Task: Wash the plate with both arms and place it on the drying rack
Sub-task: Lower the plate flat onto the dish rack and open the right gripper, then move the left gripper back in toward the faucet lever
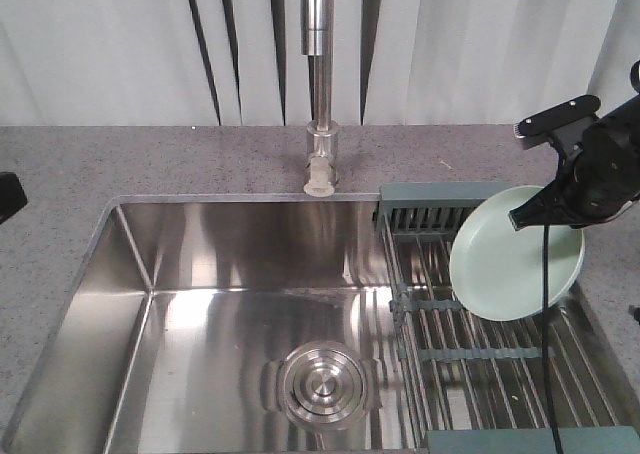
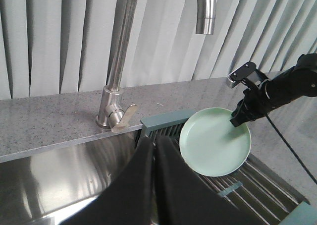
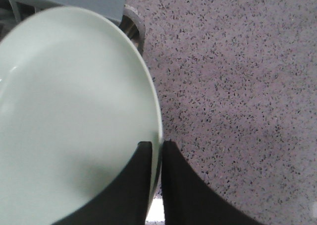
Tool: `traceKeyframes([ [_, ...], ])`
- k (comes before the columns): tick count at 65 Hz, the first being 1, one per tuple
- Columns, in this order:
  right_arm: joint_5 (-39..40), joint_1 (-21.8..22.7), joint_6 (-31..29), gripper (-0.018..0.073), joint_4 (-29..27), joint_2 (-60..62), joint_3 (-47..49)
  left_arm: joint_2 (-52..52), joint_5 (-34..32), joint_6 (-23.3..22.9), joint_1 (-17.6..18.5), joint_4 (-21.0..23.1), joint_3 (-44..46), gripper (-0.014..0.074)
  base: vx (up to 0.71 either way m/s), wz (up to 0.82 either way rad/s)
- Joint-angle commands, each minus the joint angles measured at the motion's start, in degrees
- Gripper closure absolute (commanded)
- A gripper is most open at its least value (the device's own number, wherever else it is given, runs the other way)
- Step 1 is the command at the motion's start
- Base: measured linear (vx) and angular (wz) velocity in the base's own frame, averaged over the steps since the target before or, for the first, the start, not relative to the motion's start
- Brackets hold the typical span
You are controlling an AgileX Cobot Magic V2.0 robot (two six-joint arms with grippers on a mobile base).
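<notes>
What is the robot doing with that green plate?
The right gripper pinches the pale green plate by its rim and holds it tilted over the drying rack that sits on the sink. The left gripper is shut on nothing, above the sink. No water runs from the faucet.

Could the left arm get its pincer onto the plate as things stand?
Probably yes. The right pincer grips the plate only at its upper rim, holding it tilted above the drying rack; the lower rim is bare, with only open sink between it and the left pincer, which looks shut.
</notes>
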State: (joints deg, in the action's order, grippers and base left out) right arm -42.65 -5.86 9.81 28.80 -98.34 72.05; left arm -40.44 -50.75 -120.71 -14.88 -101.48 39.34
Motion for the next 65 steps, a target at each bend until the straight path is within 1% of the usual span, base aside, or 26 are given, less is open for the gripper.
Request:
traceKeyframes([
  [1,1.16,0.34,-0.37,0.0451,1.72,2.43,1.59,0.24,0.5,-0.48,-0.03,-1.97,1.4,0.0603,0.0,0.0],
  [13,1.06,0.34,-0.37,0.0381,2.15,2.43,1.59,0.24,0.5,-0.48,-0.03,-1.97,1.4,0.0603,0.0,0.0],
  [19,1.04,0.34,-0.28,0.0358,3.74,2.43,1.59,0.24,0.5,-0.48,-0.03,-1.97,1.4,0.0603,0.0,0.0],
  [32,1.21,0.34,-0.21,0.035,4.03,4.95,2.07,0.24,0.5,-0.48,-0.03,-1.97,1.4,0.0603,0.0,0.0],
  [40,0.41,0.34,-0.13,0.035,1.84,7.36,4.17,0.24,0.5,-0.48,-0.03,-1.97,1.4,0.0603,0.0,0.0],
  [45,0.13,0.34,-1.24,0.0357,-0.86,10.14,5.01,0.24,0.32,-0.48,-0.03,-1.97,1.4,0.0603,0.0,0.0],
  [48,0.19,0.34,-3.06,0.0379,-2.74,12.0,5.06,0.24,0.28,-0.48,-0.03,-1.97,1.4,0.0603,0.0,0.0],
  [52,0.19,0.34,-7.15,0.0442,-6.41,14.67,4.98,0.24,0.25,-0.48,-0.03,-1.97,1.4,0.0603,0.0,0.0],
  [58,0.19,0.34,-12.44,0.0568,-12.51,18.6,4.98,0.24,0.25,-0.48,-0.03,-1.97,1.4,0.0603,0.0,0.0],
  [65,-0.28,0.34,-16.86,0.0571,-21.02,23.75,4.94,0.19,0.2,-0.48,-0.03,-1.92,1.4,0.0603,0.0,0.0],
])
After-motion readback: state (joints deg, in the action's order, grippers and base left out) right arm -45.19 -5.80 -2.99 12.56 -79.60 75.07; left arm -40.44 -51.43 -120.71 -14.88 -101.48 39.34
